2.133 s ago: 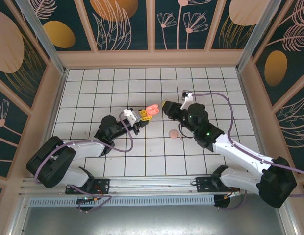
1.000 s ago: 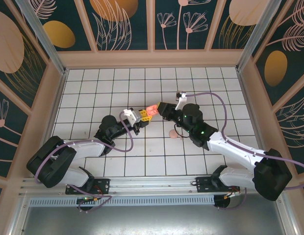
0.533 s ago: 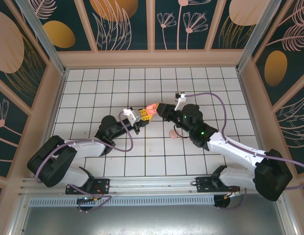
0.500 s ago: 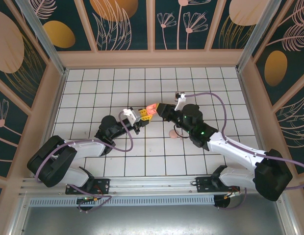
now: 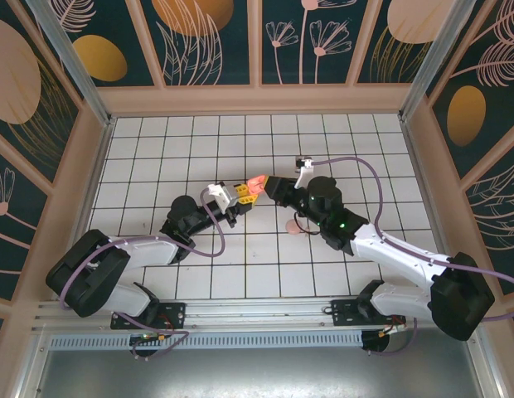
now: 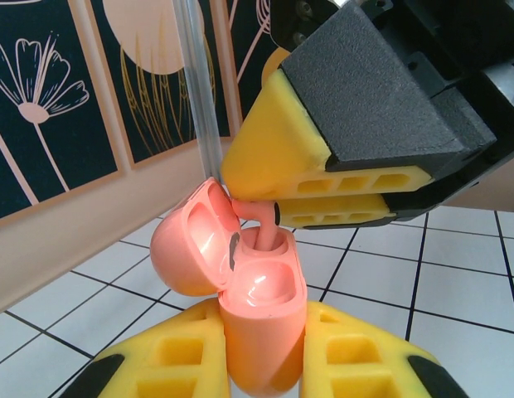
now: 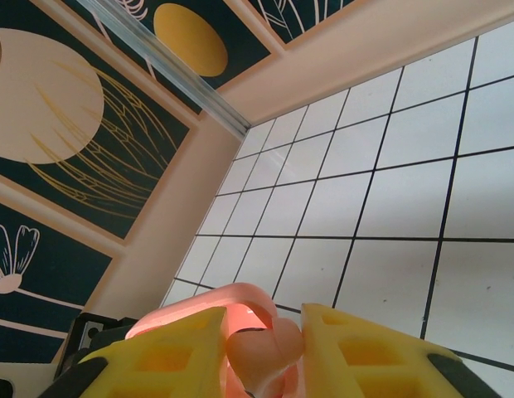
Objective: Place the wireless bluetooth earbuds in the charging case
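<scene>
Left gripper (image 6: 261,352) is clamping tight on the charging case (image 6: 261,298), lid hanging open, raised over mid-table. Right gripper (image 7: 261,352) is pinching one earbud (image 6: 257,220), its stem sitting in the case's well. Pale pink round piece (image 5: 294,225) is lying on the tiles nearby.

Left arm: elbow folded, gripper raised well over the table, forearm reaching forward and right. Left gripper (image 5: 244,193) points right, jaws clamped on the charging case (image 6: 261,319).

Right arm: elbow folded, forearm reaching forward and left. Right gripper (image 5: 270,183) points left, jaws nearly together, pinching an earbud (image 7: 262,348).

The two grippers sit tip to tip, almost meeting.
</scene>
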